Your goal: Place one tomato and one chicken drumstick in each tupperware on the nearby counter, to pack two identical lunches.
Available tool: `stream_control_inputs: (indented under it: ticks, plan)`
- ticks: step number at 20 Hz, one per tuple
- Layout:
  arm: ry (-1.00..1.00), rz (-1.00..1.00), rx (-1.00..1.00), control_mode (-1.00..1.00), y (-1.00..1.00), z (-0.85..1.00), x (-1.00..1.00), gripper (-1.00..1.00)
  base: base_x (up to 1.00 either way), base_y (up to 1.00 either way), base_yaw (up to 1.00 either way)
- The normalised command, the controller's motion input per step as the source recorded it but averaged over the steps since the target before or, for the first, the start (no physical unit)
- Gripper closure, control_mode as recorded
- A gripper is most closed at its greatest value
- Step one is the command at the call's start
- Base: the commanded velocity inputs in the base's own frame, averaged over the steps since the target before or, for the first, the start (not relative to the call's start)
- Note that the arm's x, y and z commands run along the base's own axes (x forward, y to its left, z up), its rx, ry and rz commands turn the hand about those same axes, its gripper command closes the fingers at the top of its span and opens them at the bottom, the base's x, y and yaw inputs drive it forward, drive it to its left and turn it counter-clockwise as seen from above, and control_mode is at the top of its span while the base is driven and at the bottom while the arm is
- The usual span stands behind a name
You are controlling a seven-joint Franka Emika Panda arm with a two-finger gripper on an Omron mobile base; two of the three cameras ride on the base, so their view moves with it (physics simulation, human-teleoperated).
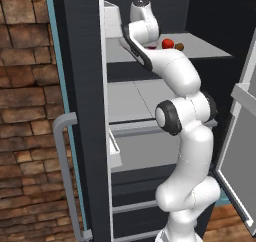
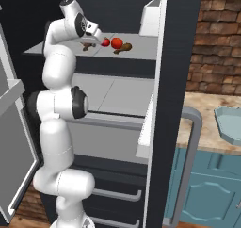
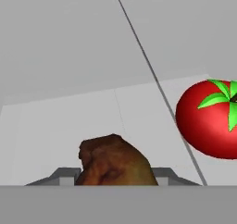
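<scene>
Reaching deep into the open black fridge, with the two-finger gripper set low over the upper grey shelf. Straddling the fat end of a brown, knobbly chicken drumstick, one small dark fingertip close on either side, jaws drawn in partway. Cannot tell whether pressing on the meat yet or merely flanking it, so no firm hold to claim.

Probably light and fairly stiff, with a lumpy, uneven skin likely to roll or twist between flat pads. Best taken across the thick meaty bulge rather than the thin bone end, squarely, with enough closure to stop it swivelling. Not fragile; a firm pinch should do no harm.

Just beside it in the hand view, a glossy round red tomato with a green leafy top. Probably smooth and slippery, apt to roll off if nudged; better gripped across its widest part, gently.

Seen from the right base view, a second red tomato and a second brown drumstick further along the same shelf, close together.

Outside the fridge, to the right, one shallow pale blue-grey plastic tupperware tray resting on the beige marbled stone counter above teal cabinets. Nothing lying in the corner of it that shows; rest cut off by the frame. All food on the shelf, none packed.
</scene>
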Motion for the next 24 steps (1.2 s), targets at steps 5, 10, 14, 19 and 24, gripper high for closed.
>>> stream_control_inputs:
  ticks: [5,10,14,19,24]
  plan:
    - [-0.16,0.0,0.0,-1.0,0.0,-0.38,-0.93,1.0,0.0,0.0,0.0]
    - [-0.15,0.0,0.01,-1.0,-0.12,-0.15,-1.0,1.0,0.0,0.0,0.0]
    - [-0.18,0.0,0.08,-1.0,-0.47,0.0,-1.0,1.0,0.0,0.0,0.0]
    - [-0.06,0.03,0.03,-1.0,-0.2,0.0,-1.0,1.0,0.0,0.0,0.0]
    - [0.0,0.14,0.0,-1.0,0.0,0.0,-0.91,1.0,0.0,0.0,0.0]
